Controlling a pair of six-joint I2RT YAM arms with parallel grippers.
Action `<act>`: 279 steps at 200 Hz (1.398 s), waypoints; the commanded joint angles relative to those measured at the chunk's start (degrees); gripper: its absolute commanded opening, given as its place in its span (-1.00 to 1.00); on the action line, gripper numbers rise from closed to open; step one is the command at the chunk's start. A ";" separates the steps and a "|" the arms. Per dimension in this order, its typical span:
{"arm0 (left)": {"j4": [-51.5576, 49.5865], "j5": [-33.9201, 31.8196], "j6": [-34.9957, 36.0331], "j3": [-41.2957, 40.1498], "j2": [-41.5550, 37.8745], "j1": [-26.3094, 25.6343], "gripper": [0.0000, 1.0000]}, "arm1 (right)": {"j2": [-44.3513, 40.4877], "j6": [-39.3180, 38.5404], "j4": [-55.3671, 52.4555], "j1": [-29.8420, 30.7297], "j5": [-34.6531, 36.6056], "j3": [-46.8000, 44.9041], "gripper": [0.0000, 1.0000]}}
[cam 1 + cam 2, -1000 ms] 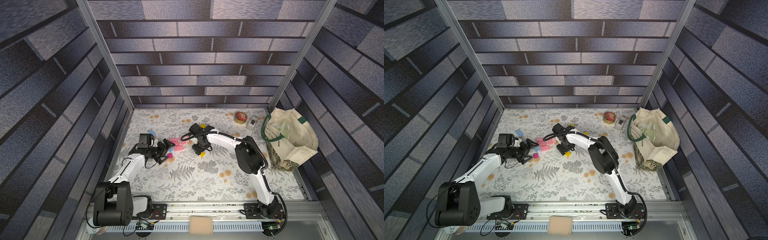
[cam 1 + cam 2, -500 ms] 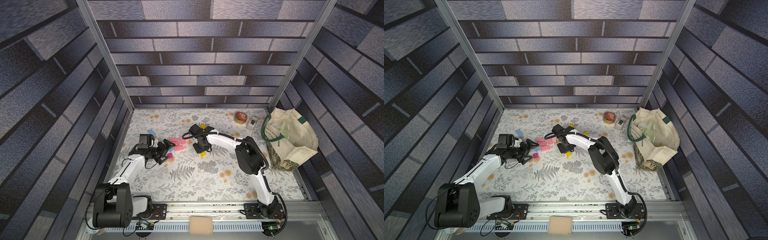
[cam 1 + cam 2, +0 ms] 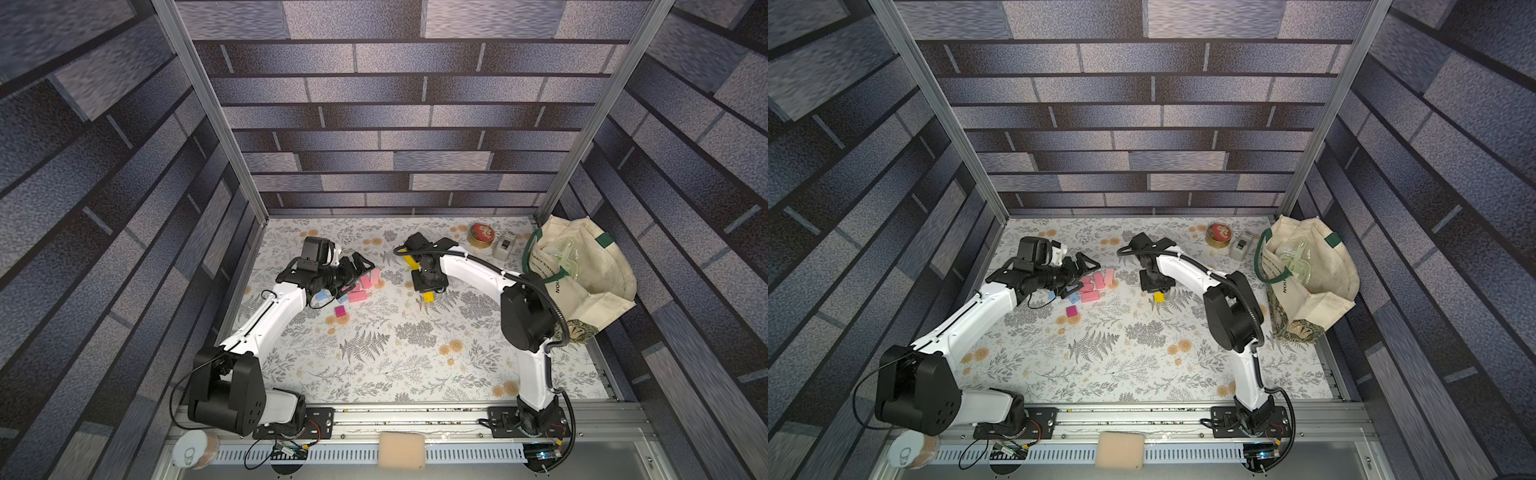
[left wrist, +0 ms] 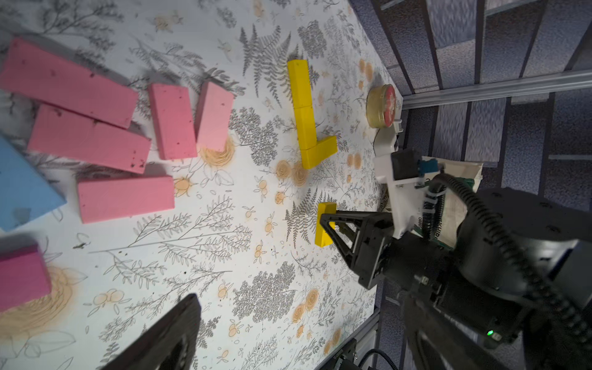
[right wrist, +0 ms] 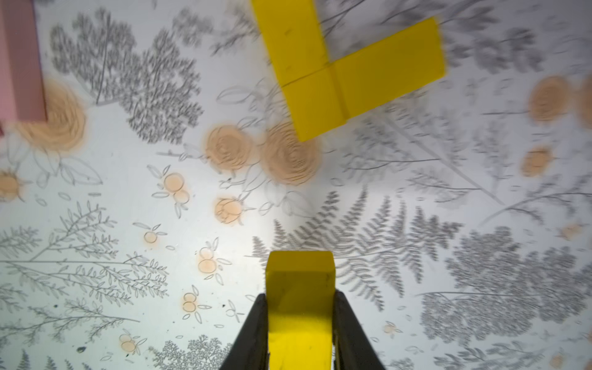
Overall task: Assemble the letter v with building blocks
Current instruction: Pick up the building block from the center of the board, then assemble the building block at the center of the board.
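V is only getting started imo: a few yellow bricks (image 4: 307, 118) are sitting joined in a bent corner on the table (image 3: 374, 353). The right gripper (image 5: 300, 296) is squeezing another yellow brick (image 5: 299, 272) nearby, and the left gripper (image 3: 362, 268) is hanging wide open, empty, by the pink bricks (image 4: 173, 121).

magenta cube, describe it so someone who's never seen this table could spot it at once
On the floral tabletop, find the cluster of light pink bricks at the end of the left arm. The magenta cube lies alone on the cluster's near side, toward the robot's bases. It is the only deep magenta piece: its neighbours are longer pale pink bricks and light blue bricks.
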 commanded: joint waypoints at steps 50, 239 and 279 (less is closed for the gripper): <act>-8.27 -9.98 9.72 21.79 11.85 -8.95 0.99 | 7.21 11.41 -8.04 -16.07 -4.34 21.51 -0.75; -2.60 -5.39 8.85 18.64 17.17 -9.98 0.99 | 29.82 40.72 -7.00 -17.46 -3.68 34.33 -0.66; -2.60 -5.03 8.83 18.64 17.67 -9.93 0.99 | 30.19 42.69 -6.44 -17.46 -2.49 34.50 -0.66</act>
